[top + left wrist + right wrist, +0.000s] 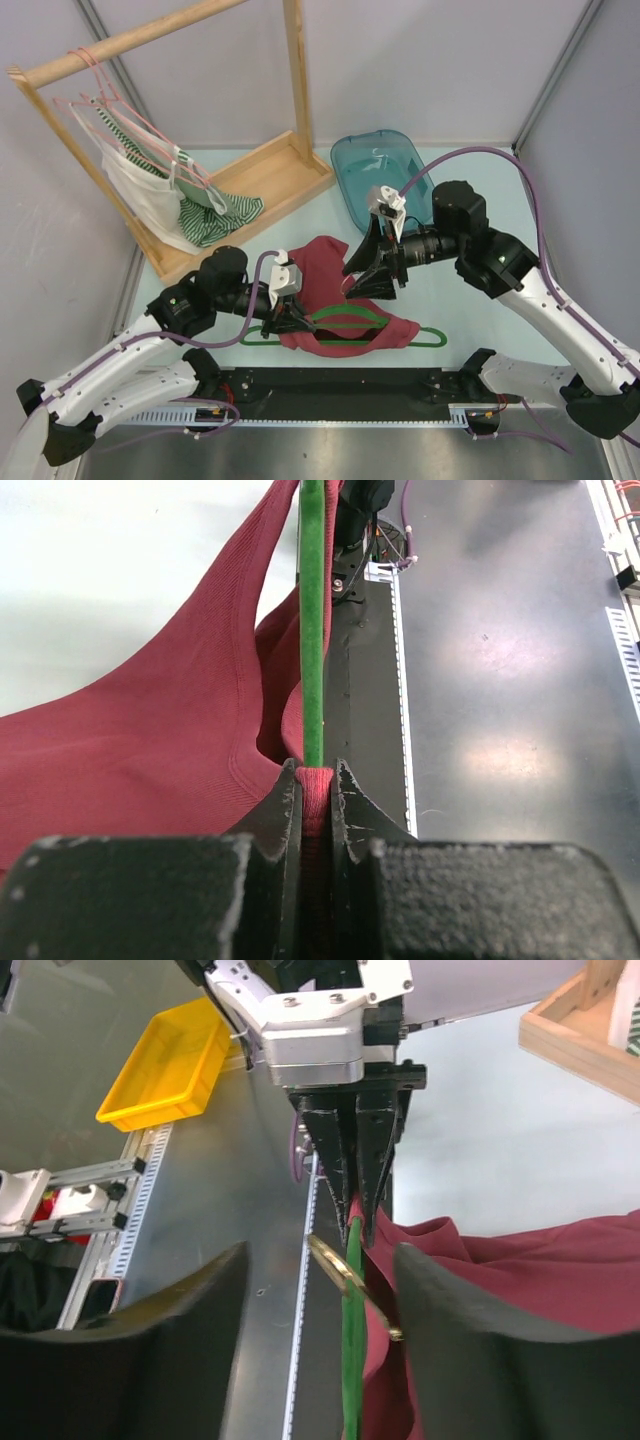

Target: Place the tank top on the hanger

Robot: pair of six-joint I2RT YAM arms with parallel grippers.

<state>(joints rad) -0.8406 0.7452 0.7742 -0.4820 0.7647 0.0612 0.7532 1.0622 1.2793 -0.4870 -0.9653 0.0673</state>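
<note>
Left gripper pinched shut on tank top where it wraps the hanger, low at the table front between the arms; right gripper jaws apart, empty, straddling the metal hook; an off-centre close could shove the hanger and drag the fabric off.

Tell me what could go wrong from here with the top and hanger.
The left gripper pinches the dark red fabric tank top together with the thin green plastic hanger; any pull could drag both. The open right gripper straddles the hanger's metal hook; closing might shove the hook instead of catching it.
</note>
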